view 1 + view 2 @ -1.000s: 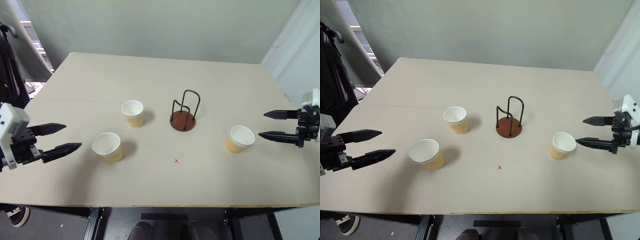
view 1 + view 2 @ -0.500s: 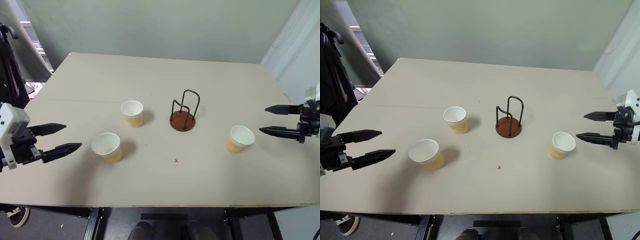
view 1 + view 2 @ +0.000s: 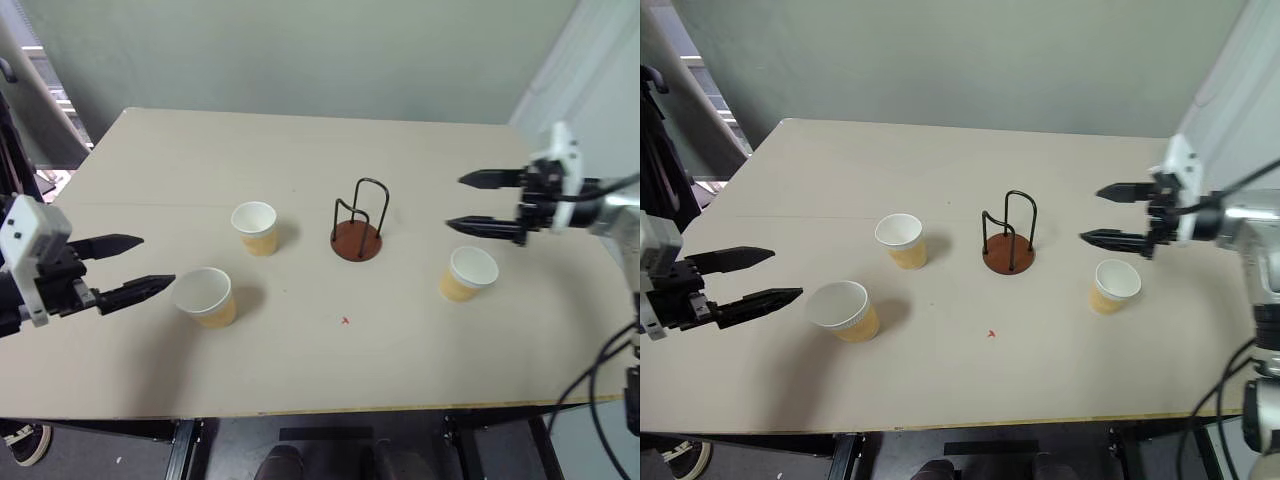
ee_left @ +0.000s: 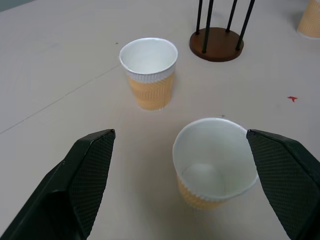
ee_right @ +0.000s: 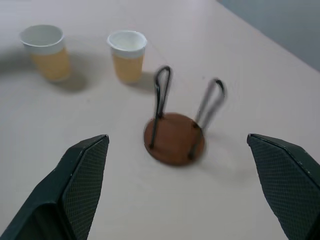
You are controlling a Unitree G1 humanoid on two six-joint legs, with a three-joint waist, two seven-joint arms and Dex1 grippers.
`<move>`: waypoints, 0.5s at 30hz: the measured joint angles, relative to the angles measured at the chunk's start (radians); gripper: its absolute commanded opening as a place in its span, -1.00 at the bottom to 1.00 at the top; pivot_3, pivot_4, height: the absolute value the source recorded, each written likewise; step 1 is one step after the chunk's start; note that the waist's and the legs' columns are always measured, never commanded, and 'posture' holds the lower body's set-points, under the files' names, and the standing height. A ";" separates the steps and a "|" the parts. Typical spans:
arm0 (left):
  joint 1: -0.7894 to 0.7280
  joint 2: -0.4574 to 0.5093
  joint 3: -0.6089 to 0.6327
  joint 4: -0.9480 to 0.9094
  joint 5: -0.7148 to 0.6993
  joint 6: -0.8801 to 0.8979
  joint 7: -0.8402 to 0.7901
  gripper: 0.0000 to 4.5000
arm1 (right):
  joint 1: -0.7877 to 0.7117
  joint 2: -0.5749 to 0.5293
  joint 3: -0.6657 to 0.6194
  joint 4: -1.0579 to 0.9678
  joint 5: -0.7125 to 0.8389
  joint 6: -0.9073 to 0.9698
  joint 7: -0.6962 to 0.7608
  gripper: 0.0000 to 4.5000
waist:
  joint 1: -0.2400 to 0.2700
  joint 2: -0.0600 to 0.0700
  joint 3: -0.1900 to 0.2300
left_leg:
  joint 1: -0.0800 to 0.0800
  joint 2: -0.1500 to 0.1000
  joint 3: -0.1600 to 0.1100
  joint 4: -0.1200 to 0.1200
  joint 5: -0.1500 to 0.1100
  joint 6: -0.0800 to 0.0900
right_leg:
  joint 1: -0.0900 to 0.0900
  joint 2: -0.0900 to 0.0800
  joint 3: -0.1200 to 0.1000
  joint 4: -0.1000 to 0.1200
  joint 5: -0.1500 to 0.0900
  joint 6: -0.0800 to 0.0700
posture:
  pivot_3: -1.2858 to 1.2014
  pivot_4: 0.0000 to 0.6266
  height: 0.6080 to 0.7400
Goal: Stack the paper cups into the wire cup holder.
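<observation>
Wire cup holder (image 3: 358, 226): centre of frame, upright on the bench (image 3: 300, 370), empty.
Paper cups: left-centre (image 3: 254, 227); lower left (image 3: 205, 297); right of centre (image 3: 468, 274), all upright and apart.
Left gripper (image 3: 141, 268): fingers apart, beside lower-left cup.
Right gripper (image 3: 468, 203): fingers apart, above right cup.
Red mark (image 3: 345, 320): bench, below holder.

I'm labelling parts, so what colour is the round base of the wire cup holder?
Reddish-brown, under thin black wires: the wire cup holder shows it best in the right wrist view.
</observation>
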 measured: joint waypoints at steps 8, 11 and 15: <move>0.011 -0.026 -0.016 -0.031 -0.003 0.001 0.024 1.00 | -0.029 0.154 0.166 -0.042 -0.099 0.118 -0.169 1.00 | 0.009 0.000 0.000 | -0.010 0.000 -0.002 0.000 0.000 -0.001 | -0.008 -0.001 0.000 -0.002 0.000 0.000 | 0.03 -0.52 1.00; 0.019 -0.032 -0.014 -0.039 -0.004 0.005 0.032 1.00 | -0.033 0.200 0.181 -0.037 -0.127 0.150 -0.224 1.00 | 0.011 -0.001 0.000 | -0.013 0.000 -0.003 0.000 0.001 -0.001 | -0.011 -0.001 0.000 -0.002 0.001 0.001 | 0.03 -0.52 1.00; 0.020 -0.036 -0.013 -0.056 -0.014 0.008 0.045 1.00 | -0.048 0.273 0.185 0.008 -0.146 0.174 -0.284 1.00 | 0.010 0.000 0.000 | -0.012 0.000 -0.003 0.001 0.001 -0.002 | -0.011 -0.001 0.000 -0.002 0.001 0.001 | 0.03 -0.52 1.00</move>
